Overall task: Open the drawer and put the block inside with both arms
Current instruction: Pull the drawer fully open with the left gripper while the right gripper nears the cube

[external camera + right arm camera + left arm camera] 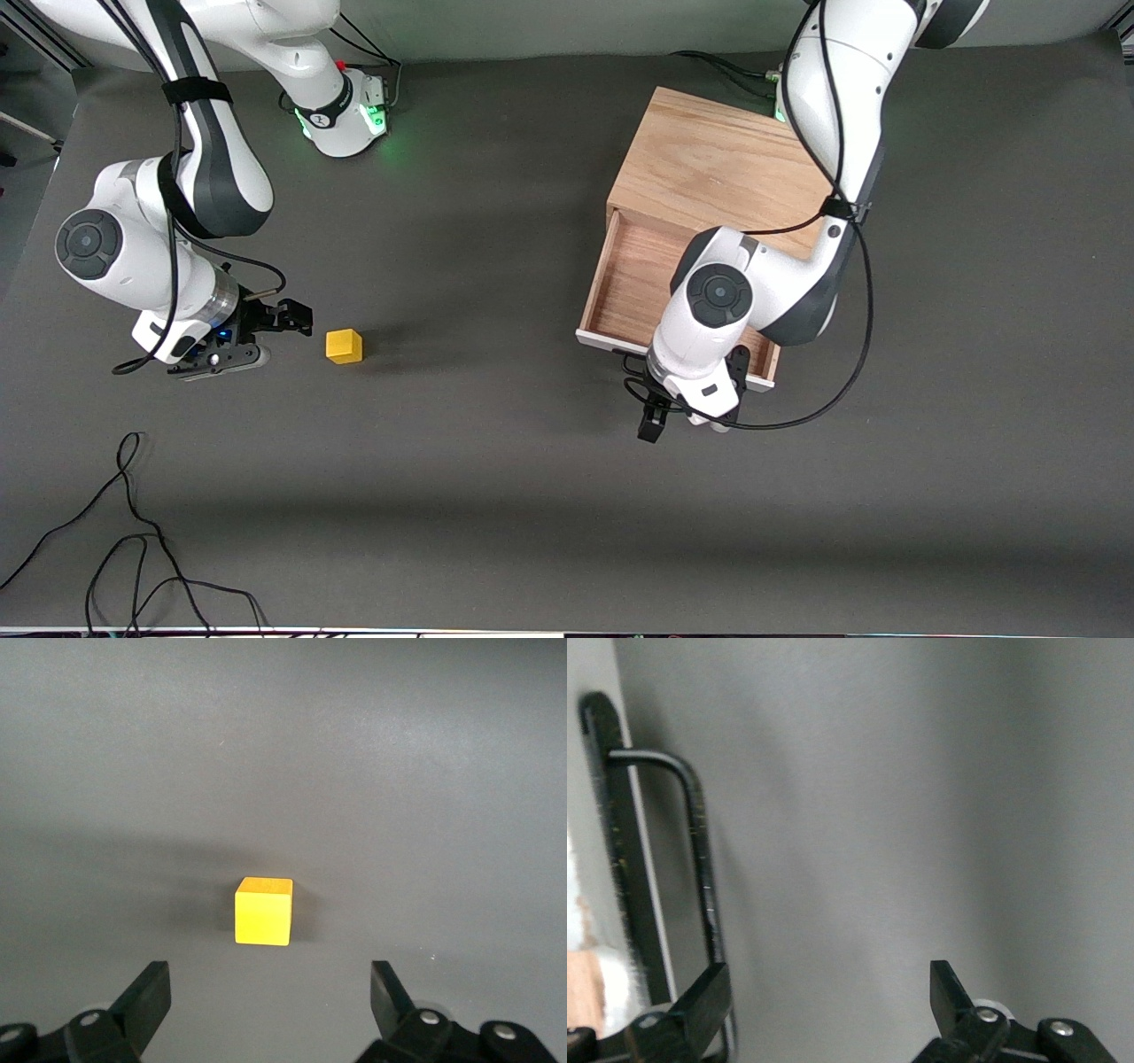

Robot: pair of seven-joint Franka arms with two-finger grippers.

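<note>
So the drawer [633,288] is pulled out of the oak cabinet [709,164], which sits toward the left arm's end of the tabletop [496,496]. You can see the bare wooden floor of the drawer, and its white front panel faces the front camera. The black handle [700,895] shows up nicely in the left wrist view, just beside one finger [700,1001] of the left gripper [691,416]. That gripper is spread wide, not holding anything, and it's well above the tabletop in front of the drawer's front panel, with the handle not between the fingers as far as I can tell. The block [344,346] is a little yellow cube sitting flat on the tabletop, well apart from the cabinet, toward the right arm's end, about level with the drawer front. The right gripper [257,341] is right there near it, high over the tabletop on the side away from the drawer, released with its fingers wide apart. In the right wrist view the block [263,912] sits ahead of the gap between the two fingers [146,997], not touching either. A loose black cable [133,532] lies on the tabletop nearer the front camera, at the right arm's end.
</note>
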